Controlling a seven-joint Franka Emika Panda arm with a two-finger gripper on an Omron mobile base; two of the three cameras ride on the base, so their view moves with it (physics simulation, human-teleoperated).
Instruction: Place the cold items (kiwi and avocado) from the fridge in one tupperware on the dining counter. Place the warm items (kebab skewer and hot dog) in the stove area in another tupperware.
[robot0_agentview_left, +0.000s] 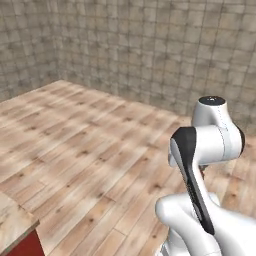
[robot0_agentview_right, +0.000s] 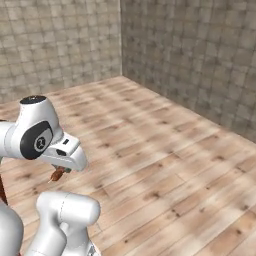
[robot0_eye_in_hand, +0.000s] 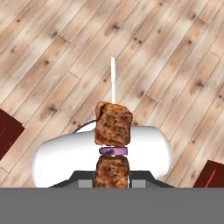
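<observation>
The kebab skewer (robot0_eye_in_hand: 113, 124) shows in the hand view, with brown meat chunks, a purple onion slice and a white stick pointing away from the hand. My gripper (robot0_eye_in_hand: 112, 178) is shut on its lower meat chunk. In the right base view the skewer's brown end (robot0_agentview_right: 57, 174) pokes out below the white hand, high above the floor. The kiwi, avocado, hot dog and tupperware are out of view.
Wooden plank floor (robot0_agentview_left: 90, 145) spreads ahead, bounded by tiled stone walls (robot0_agentview_right: 190, 55) that meet in a corner. A wooden counter corner (robot0_agentview_left: 14, 220) with a red base stands at the lower left. Dark red cabinet faces (robot0_eye_in_hand: 8, 129) edge the hand view.
</observation>
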